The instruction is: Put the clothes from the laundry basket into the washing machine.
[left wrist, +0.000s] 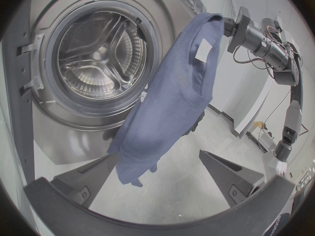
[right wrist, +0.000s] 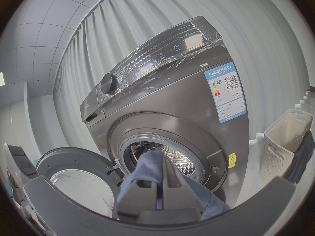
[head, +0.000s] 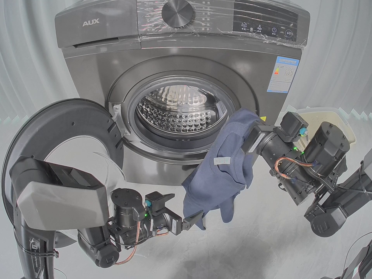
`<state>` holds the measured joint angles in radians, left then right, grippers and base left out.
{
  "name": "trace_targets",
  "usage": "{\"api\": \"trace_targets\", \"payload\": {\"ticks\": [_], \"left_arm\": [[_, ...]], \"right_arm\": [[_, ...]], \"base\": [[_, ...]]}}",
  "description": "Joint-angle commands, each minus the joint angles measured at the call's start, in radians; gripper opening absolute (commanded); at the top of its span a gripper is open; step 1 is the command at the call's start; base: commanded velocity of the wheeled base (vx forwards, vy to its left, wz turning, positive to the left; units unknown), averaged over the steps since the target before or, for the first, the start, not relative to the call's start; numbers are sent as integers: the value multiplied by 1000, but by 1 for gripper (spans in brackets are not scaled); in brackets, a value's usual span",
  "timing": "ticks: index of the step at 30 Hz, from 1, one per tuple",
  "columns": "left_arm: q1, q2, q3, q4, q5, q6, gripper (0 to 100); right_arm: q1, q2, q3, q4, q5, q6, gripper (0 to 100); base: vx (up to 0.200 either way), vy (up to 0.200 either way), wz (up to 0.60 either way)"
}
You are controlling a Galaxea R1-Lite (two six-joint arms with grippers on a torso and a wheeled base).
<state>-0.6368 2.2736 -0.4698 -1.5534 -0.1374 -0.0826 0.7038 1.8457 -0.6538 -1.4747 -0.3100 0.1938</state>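
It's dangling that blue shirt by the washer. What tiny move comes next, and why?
Probably the right gripper should carry the blue shirt forward and toward the robot's left, into the drum. The door stands open, the shirt hangs outside, in front of the opening's right edge, and the left gripper is open below its hem, holding nothing.

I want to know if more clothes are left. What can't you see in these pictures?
Inside the basket: mostly blocked by the right arm in the head view, by its own wall in the right wrist view.
Dark cloth at the basket: cut by the right wrist view's edge.
Shirt tag: print too small.
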Motion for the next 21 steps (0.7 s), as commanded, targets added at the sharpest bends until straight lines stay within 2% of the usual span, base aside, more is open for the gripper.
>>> {"api": "trace_targets", "payload": {"ticks": [1, 8, 10, 12, 13, 15, 21], "left_arm": [[-37, 6, -56, 1, -1, 0, 100], [-61, 52, -148, 1, 10, 1, 100], [-58, 66, -170, 1, 13, 0, 100], [-55, 66, -181, 1, 15, 0, 100], [-52, 63, -185, 1, 16, 0, 100], [-50, 63, -188, 1, 19, 0, 100], [-50, 73, -233, 1, 73, -3, 100]], "right_arm": [[-1, 26, -24, 1, -24, 1, 0], [9, 41, -64, 1, -38, 9, 0], [9, 72, -116, 13, -41, 9, 0], [13, 87, -155, 24, -54, 6, 0], [22, 109, -198, 47, -80, 4, 0], [40, 122, -233, 82, -97, 7, 0], [45, 167, -267, 89, -107, 9, 0]], "base": [[0, 0, 0], [0, 0, 0], [0, 0, 0], [0, 0, 0], [0, 0, 0], [0, 0, 0], [0, 0, 0]]}}
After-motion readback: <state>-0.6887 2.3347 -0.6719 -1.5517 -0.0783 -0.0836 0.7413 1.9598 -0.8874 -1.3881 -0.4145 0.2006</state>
